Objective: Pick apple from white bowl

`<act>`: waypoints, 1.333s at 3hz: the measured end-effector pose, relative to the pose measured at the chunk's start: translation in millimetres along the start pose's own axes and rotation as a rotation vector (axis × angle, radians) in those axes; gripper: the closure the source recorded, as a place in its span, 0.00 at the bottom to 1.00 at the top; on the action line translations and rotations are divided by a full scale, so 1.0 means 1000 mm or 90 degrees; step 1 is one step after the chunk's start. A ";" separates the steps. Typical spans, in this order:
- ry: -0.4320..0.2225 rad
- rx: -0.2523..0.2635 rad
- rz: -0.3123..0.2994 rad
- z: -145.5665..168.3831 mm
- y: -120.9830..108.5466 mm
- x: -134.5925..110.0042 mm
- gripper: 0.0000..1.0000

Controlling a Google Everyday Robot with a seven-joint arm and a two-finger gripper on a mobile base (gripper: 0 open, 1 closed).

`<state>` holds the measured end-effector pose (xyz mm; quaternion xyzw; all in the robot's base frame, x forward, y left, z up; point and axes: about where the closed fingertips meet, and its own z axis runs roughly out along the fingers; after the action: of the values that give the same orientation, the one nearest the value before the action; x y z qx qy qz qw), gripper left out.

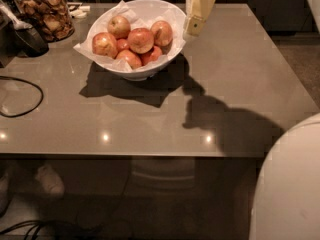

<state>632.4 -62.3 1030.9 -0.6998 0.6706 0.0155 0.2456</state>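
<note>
The white bowl (145, 73) stands at the back of the grey table, lined with crumpled white paper and holding several apples. The apple (141, 40), the largest and red-orange, lies on top near the bowl's middle. A paler apple (119, 26) lies behind it and others lie around it. My gripper (193, 30), cream-coloured, hangs pointing down just to the right of the bowl's right rim, above the table. It holds nothing that I can see.
A glass jar (46, 14) of brown snacks stands at the back left, with a dark object (29, 38) beside it. A black cable (22, 98) loops at the left edge. My white body (290, 184) fills the lower right corner. The table's front edge (150, 156) runs across the middle.
</note>
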 end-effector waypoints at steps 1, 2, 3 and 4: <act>-0.005 0.018 0.001 0.001 -0.006 -0.003 0.00; -0.015 0.020 -0.019 0.012 -0.017 -0.019 0.00; -0.015 0.017 -0.052 0.024 -0.030 -0.040 0.00; -0.016 0.012 -0.079 0.034 -0.039 -0.057 0.00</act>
<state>674.0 2.1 1033.0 -0.7375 0.6227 0.0027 0.2613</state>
